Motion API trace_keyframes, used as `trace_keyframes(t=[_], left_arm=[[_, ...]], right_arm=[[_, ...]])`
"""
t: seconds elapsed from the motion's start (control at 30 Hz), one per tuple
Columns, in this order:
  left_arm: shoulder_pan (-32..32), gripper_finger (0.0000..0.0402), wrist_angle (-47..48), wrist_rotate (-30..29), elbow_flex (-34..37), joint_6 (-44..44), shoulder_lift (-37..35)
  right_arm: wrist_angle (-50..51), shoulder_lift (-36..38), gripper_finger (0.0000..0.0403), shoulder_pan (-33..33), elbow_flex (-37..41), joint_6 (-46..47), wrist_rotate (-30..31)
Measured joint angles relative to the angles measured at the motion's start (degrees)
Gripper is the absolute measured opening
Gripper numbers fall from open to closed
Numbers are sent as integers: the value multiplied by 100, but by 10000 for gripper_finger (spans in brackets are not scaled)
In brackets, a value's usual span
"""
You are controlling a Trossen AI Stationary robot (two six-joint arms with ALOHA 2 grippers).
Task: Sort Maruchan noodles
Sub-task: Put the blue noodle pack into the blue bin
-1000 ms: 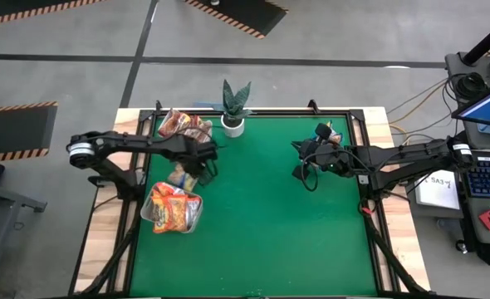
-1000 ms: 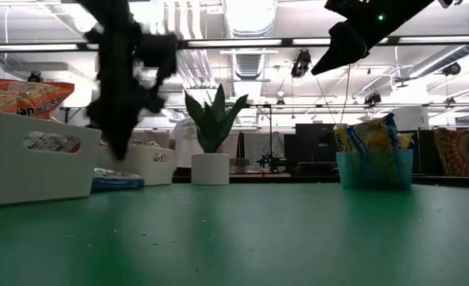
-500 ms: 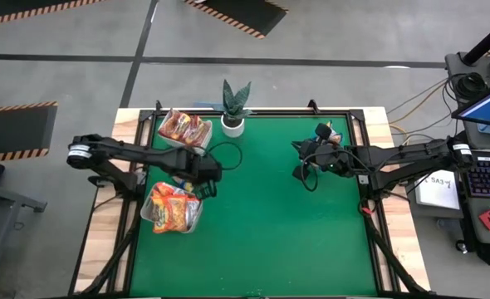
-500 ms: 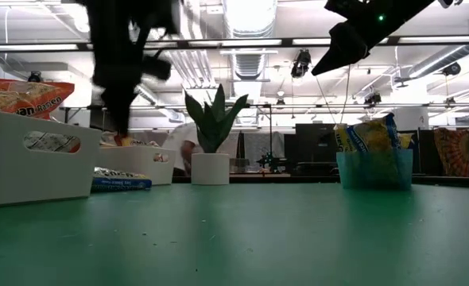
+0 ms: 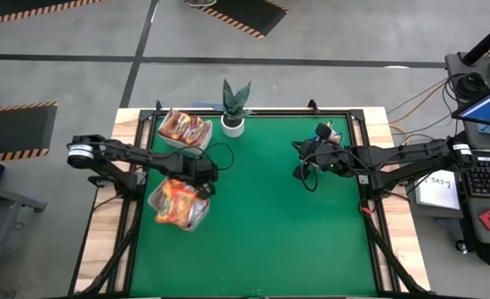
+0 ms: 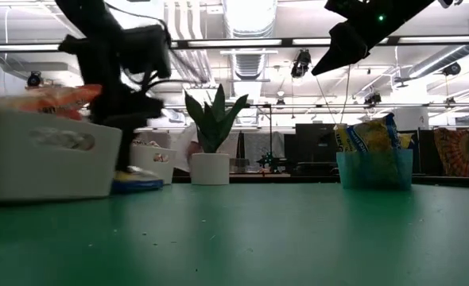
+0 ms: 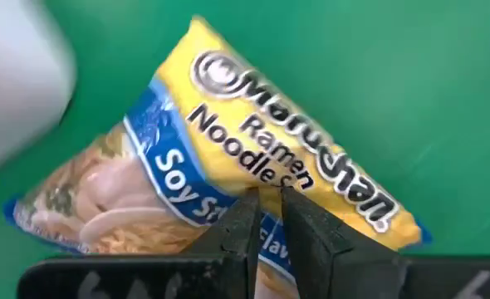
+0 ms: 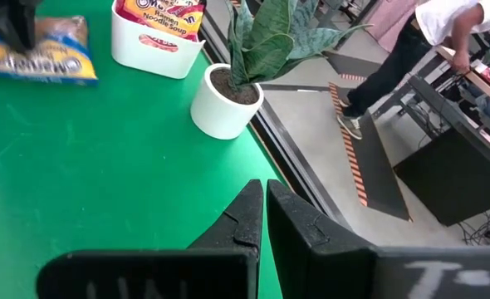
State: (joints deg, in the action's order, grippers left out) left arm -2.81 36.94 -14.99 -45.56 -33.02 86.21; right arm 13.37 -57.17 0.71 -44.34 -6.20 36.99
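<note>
The left gripper (image 7: 266, 218) is nearly closed on a blue-and-yellow noodle packet (image 7: 228, 166) lying flat on the worktop (image 5: 278, 208) at nine o'clock — moving it along. The right gripper (image 8: 264, 202), closed and empty, waits at two o'clock.

The left arm reaches in from the left edge of the bench, elbow bent, its wrist dropped low over the left half. The left claw (image 7: 266, 218) points downward with its two dark fingers (image 7: 237, 232) drawn almost together, a thin gap between them. The right arm stretches in from the right side, raised; the right claw (image 8: 264, 203) is pressed fully shut.
</note>
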Motion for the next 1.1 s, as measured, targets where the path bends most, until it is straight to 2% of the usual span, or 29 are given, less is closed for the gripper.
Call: trace_keyframes(t=[0.1, 0.2, 0.27, 0.33, 0.43, 0.6, 0.67, 0.93, 1.1], left_arm=[[14, 38, -1511, 134, -31, 640, 2], [175, 38, -3233, 776, -118, 1745, 2], [296, 38, -3533, 919, -326, 2283, 2], [341, 38, -3221, 834, -615, 2533, 0], [330, 38, -2218, 412, -1015, 2604, 0], [322, 38, -771, -921, -1147, 1972, 89], [301, 38, -555, -1156, -1096, 1691, 218], [196, 38, -969, -1299, -1125, 1440, 1404], [225, 38, -1338, -1358, -1709, 1614, 2203]], right_arm=[[-4, 0, 9, 0, 0, 4, 0], [-11, 0, 9, 0, 0, 2, 0], [-11, 0, 9, 0, 0, 11, -2], [-11, 0, 9, 0, 0, 11, -2], [-11, 0, 9, 0, 0, 11, -7], [-7, 0, 9, 0, 0, 13, -9], [-4, 0, 9, 0, 0, 14, -9], [-22, 0, 9, 0, 0, 24, -9], [-20, 0, 9, 0, 0, 170, -7]])
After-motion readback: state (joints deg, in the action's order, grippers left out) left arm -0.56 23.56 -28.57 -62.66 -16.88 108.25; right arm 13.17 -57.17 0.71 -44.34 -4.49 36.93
